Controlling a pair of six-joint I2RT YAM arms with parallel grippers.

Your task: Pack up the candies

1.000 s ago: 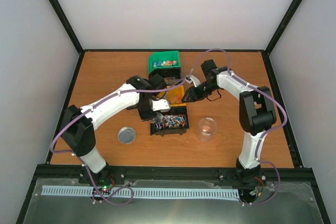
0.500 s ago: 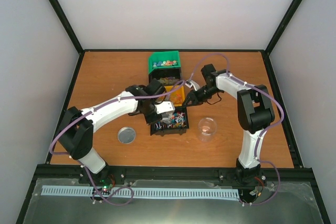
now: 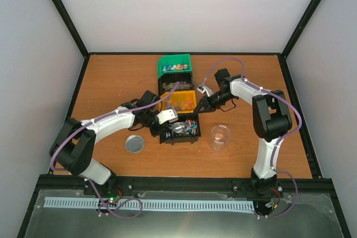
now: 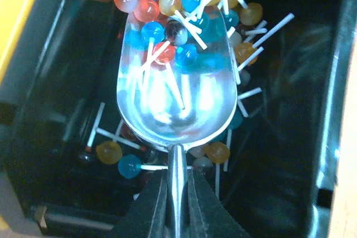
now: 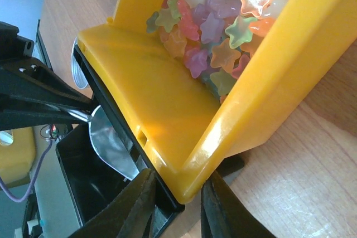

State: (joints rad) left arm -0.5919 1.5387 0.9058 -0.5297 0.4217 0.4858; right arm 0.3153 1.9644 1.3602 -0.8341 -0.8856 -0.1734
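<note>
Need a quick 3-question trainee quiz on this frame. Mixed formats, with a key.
1. True or false: the right gripper is clamped on a corner of the yellow bin.
2. The scoop bowl sits inside: A. the yellow bin, B. the black bin, C. neither.
3. The left gripper holds the scoop by its handle. What is in the scoop?

Key: 1. True. 2. B. 3. lollipops.
</note>
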